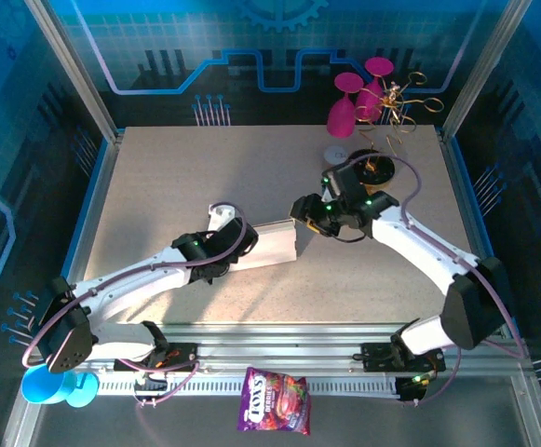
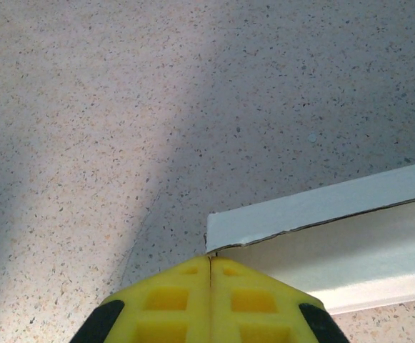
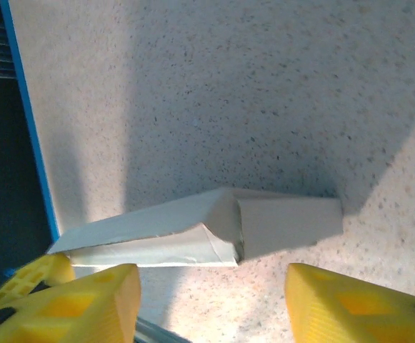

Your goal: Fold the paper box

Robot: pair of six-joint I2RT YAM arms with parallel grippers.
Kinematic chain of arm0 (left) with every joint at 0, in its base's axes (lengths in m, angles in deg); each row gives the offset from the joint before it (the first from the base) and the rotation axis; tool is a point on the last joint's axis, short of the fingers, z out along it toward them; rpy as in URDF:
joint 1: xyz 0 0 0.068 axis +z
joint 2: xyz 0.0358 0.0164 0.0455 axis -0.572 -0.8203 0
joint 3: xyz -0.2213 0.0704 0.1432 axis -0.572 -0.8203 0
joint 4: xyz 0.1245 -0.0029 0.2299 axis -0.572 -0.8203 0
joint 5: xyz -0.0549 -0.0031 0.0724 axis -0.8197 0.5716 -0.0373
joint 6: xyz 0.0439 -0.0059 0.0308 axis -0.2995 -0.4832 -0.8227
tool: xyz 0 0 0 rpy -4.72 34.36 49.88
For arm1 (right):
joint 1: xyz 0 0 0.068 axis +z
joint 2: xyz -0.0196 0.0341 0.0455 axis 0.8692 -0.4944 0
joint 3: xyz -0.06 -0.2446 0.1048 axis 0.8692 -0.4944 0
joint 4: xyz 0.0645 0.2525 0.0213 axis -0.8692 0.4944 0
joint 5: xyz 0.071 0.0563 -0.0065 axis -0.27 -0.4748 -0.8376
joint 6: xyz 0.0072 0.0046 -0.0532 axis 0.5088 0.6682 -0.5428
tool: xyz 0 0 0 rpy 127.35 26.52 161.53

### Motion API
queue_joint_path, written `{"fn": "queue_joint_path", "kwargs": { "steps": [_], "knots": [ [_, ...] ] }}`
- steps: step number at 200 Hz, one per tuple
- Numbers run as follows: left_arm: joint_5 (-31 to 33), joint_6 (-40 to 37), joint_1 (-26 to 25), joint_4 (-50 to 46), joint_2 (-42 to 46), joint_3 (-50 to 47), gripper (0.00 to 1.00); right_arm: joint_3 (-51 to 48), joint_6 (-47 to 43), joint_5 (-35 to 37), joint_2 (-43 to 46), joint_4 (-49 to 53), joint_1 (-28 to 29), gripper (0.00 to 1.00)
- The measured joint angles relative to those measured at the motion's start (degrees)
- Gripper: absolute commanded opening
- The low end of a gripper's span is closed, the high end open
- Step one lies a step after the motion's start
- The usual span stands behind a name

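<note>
Watching the paper box (image 1: 268, 244): lying low at the middle of the table (image 1: 177, 177), long axis left-right between my arms | left gripper (image 2: 209, 271) at box's left end, fingertips pressed together against its corner; whether cardboard is pinched I cannot tell | right gripper (image 3: 211, 282) at box's right end, jaws parted, holding nothing.

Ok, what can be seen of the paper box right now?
The paper box is white thin cardboard, a long flattened, partly folded shape with creased panels and one end flap, lying on the speckled table near its middle. The shut left gripper meets one corner; the open right gripper hangs clear of it.
</note>
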Motion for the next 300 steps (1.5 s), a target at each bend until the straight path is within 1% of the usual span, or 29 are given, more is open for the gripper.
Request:
{"fn": "queue_joint_path", "kwargs": {
  "steps": [25,30,33,40,53,81,112,143,160,171,215,222,238,254,261,288,300],
  "knots": [
    [0.4,0.5,-0.3,-0.1,0.0,0.0,0.00,-6.9,13.4,-1.7,4.9,-5.7,-0.1,0.62],
    [0.4,0.6,-0.3,-0.1,0.0,0.0,0.00,-8.5,16.4,-2.2,5.5,-7.6,-0.1,0.64],
    [0.4,0.6,-0.3,-0.1,0.0,0.0,0.00,-9.4,18.3,-2.4,5.7,-8.5,-0.1,0.69],
    [0.4,0.6,-0.3,-0.2,0.0,0.0,0.00,-11.2,22.1,-2.8,5.8,-10.6,-0.1,0.73],
    [0.4,0.6,-0.3,-0.2,0.0,0.0,0.00,-14.2,28.3,-3.7,5.7,-14.5,-0.1,0.74],
    [0.6,0.6,-0.3,-0.2,0.0,0.0,0.00,-15.6,36.0,-5.3,4.1,-19.7,-0.1,0.74],
    [0.6,0.6,-0.3,-0.5,0.0,0.0,0.00,-15.6,40.3,-6.5,2.7,-24.5,-0.1,0.74],
    [0.8,0.6,-0.4,-0.6,0.0,0.0,0.00,-16.6,43.2,-7.6,1.2,-28.6,-0.1,0.66],
    [0.9,0.6,-0.5,-0.7,0.0,0.0,0.00,-17.6,44.1,-8.0,0.2,-30.5,-0.1,0.56],
    [0.9,0.6,-0.5,-0.8,0.0,0.0,0.00,-18.2,45.1,-8.0,-0.3,-31.6,-0.1,0.52],
    [1.0,0.6,-0.6,-1.0,0.1,0.0,0.00,-20.3,46.3,-8.8,-1.0,-35.7,-0.1,0.41],
    [1.0,0.6,-0.6,-1.0,0.2,0.0,0.06,-20.5,46.4,-8.8,-1.0,-36.2,-0.1,0.39],
    [1.0,0.6,-0.9,-1.2,0.8,0.0,0.15,-21.1,46.6,-8.8,-1.0,-37.2,-0.1,0.34],
    [1.0,0.5,-1.6,-1.4,2.4,0.0,0.31,-21.6,46.5,-8.9,-1.0,-38.1,-0.1,0.31],
    [0.9,0.9,-2.0,-1.5,3.4,0.0,0.36,-21.8,46.5,-8.9,-1.0,-38.4,-0.1,0.30],
    [-0.2,3.3,-3.0,-2.9,8.2,0.0,0.51,-22.6,46.4,-8.9,-0.8,-39.5,-0.1,0.28],
    [-0.9,5.6,-3.1,-4.0,11.0,0.1,0.58,-22.8,46.3,-8.9,-0.6,-39.7,-0.1,0.26]
  ]
}}
